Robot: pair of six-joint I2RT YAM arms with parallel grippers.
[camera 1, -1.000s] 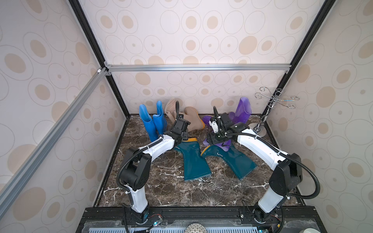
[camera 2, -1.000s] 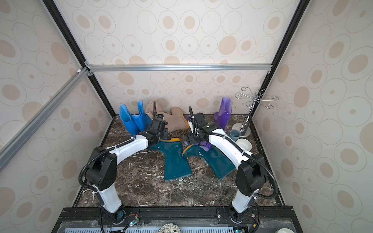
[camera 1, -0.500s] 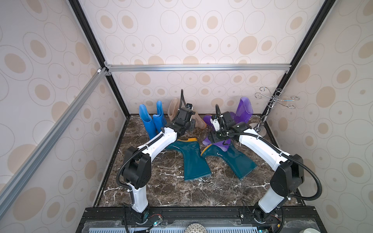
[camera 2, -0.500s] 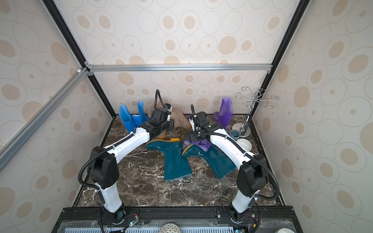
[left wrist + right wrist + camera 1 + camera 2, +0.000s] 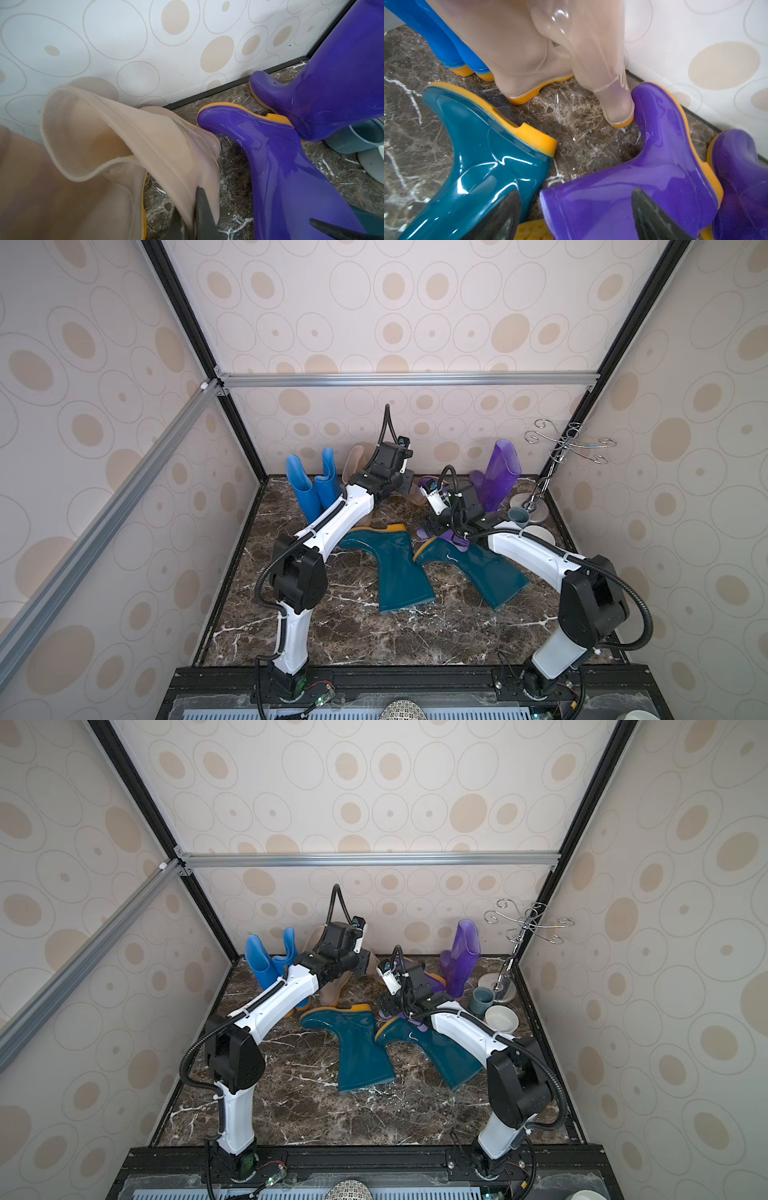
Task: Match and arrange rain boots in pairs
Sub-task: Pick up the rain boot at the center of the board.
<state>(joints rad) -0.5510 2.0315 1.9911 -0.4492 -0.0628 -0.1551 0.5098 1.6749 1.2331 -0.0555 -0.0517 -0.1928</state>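
Walls: beige-oval wallpaper point(image 5: 415, 323)
Tabletop point(image 5: 374, 635): dark veined marble
Left gripper point(image 5: 191, 199): clamped on beige boot point(image 5: 124, 135) beside lying purple boot point(image 5: 280, 166)
Right gripper point(image 5: 574, 192): jaws spread, over lying purple boot

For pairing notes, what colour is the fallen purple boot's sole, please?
Orange-yellow sole, clearest in the right wrist view.

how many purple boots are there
2. The upright purple boot stands at the back beside the wire rack; the fallen purple boot lies on its side nearby, toe by a beige boot.
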